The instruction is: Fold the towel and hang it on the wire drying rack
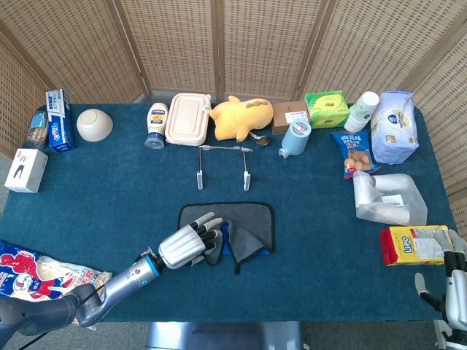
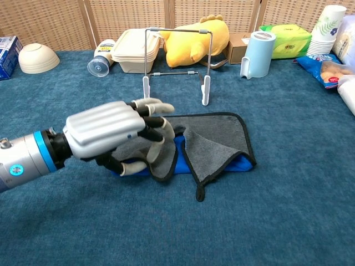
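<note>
A grey towel (image 1: 252, 222) with black trim and a blue underside lies partly folded on the blue table, in front of the wire drying rack (image 1: 200, 177). My left hand (image 1: 186, 246) is at the towel's left edge. In the chest view, the left hand (image 2: 108, 133) grips the left flap of the towel (image 2: 219, 138), fingers curled over it and thumb beneath. The flap is raised a little, showing blue. The rack (image 2: 206, 90) stands upright and bare just behind. My right hand (image 1: 454, 286) hangs at the table's front right corner, far from the towel, its fingers unclear.
Behind the rack are a yellow plush (image 1: 241, 118), a lidded box (image 1: 187, 118), a mayo bottle (image 1: 156, 124) and a blue cup (image 1: 295, 137). A bowl (image 1: 94, 124) sits far left. Snack bags and a yellow packet (image 1: 414, 244) line the right side.
</note>
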Tool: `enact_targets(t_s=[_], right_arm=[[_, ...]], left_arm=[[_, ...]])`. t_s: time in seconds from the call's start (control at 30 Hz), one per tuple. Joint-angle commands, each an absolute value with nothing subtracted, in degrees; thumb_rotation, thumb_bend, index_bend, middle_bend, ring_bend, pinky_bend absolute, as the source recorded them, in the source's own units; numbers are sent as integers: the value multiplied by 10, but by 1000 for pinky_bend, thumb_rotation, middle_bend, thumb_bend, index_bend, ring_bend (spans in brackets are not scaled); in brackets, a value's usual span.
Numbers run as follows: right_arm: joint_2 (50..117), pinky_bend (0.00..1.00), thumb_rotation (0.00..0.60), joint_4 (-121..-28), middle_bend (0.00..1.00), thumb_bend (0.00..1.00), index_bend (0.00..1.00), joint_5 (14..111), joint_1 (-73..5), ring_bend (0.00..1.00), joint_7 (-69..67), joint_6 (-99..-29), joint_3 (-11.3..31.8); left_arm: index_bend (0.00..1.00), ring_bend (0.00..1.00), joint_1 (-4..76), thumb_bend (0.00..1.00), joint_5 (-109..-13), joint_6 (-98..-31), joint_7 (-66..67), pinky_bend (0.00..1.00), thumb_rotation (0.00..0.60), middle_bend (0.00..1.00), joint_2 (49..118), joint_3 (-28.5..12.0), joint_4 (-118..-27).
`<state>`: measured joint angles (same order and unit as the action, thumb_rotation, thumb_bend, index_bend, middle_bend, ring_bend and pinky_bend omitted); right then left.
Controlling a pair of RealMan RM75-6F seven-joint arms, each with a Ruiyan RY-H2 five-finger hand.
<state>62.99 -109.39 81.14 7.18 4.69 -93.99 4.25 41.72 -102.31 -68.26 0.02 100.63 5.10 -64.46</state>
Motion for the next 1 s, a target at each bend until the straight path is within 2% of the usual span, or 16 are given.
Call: enact_targets(t_s=[0.03,0.47,1.0], right_arm=[[631,0,600,-1092,46,352,121,810,71,0,46,-937,43],[638,0,600,-1080,46,353,122,801,62,0,41,-922,47],[637,0,600,-1074,47,352,121,797,62,0,33,-918,47]], left_arm=[[663,9,413,540,-1008,-685,-10,0,600,285,998,41,-657],[655,7,399,536,-942,-675,6,0,600,278,967,-2,-712],[635,0,382,533,-875,-649,98,0,600,241,981,-28,-716]])
